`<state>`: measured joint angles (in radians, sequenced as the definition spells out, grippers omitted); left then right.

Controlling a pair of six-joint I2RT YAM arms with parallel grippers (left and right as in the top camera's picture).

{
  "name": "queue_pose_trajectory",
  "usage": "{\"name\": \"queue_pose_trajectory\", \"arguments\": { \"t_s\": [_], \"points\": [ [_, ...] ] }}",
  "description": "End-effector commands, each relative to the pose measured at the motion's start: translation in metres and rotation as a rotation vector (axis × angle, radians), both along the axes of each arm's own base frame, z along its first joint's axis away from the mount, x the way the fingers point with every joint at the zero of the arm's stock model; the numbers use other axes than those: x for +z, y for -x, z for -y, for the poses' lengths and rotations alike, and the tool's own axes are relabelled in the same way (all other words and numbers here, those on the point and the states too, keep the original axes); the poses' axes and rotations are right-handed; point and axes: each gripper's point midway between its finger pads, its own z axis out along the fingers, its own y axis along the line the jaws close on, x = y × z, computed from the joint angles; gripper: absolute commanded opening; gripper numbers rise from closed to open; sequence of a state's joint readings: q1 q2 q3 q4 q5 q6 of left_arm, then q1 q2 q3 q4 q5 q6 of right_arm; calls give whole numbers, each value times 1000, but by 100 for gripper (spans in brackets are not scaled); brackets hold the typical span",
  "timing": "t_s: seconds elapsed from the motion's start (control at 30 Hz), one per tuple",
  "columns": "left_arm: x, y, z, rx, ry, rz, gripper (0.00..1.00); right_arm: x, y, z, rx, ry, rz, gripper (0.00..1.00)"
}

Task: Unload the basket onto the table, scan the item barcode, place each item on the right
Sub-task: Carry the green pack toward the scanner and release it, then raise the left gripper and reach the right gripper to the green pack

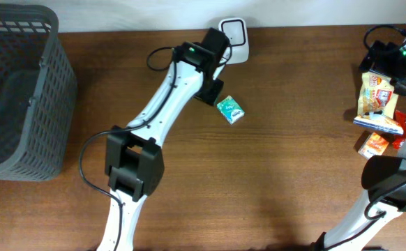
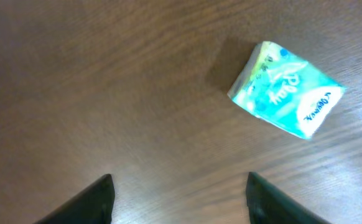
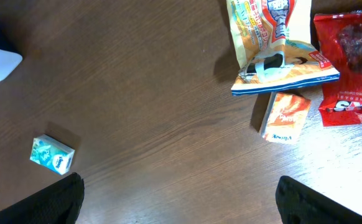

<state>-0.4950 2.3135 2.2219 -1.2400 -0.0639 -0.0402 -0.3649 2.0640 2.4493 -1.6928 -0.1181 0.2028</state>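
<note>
The item, a small green and white tissue pack [image 1: 230,110], lies flat on the brown table, just right of my left gripper [image 1: 211,90]. In the left wrist view the pack [image 2: 287,96] sits up and to the right of the left gripper [image 2: 180,180], which is open with only bare wood between its fingers. A white scanner [image 1: 235,36] stands at the table's back edge, behind that gripper. My right gripper [image 3: 178,186] hovers open and empty at the far right. The pack [image 3: 52,154] shows near its left finger.
A dark mesh basket [image 1: 21,90] stands at the far left. At the right edge lie a yellow snack bag [image 3: 280,43], a red bag [image 3: 349,62] and a small orange sachet [image 3: 285,116]. Bare wood lies between the pack and these.
</note>
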Motion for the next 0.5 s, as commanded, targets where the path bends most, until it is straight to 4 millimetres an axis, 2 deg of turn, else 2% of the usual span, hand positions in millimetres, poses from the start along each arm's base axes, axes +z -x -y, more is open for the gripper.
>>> {"name": "queue_pose_trajectory", "arguments": {
  "t_s": [0.0,0.07,0.1,0.2,0.27,0.3,0.37,0.47],
  "points": [
    [23,-1,-8,128,186,-60,80,-2,0,-4,7,-9,-10,98],
    [23,0,-10,135,217,-86,88,-2,0,-4,8,-9,-9,98],
    [22,2,-14,143,211,-97,99,-2,0,-4,7,-9,-10,98],
    [20,7,-17,148,198,-121,99,-2,0,-4,8,-9,-9,98],
    [18,10,-18,150,192,-133,99,1,-10,0,7,7,34,99],
    [16,11,-19,151,190,-139,97,3,-17,3,8,18,65,98],
    [11,13,-20,153,183,-152,86,5,-23,5,8,26,88,98],
    [1,17,-21,155,174,-174,59,4,-13,-23,43,-119,64,98]
  ]
}}
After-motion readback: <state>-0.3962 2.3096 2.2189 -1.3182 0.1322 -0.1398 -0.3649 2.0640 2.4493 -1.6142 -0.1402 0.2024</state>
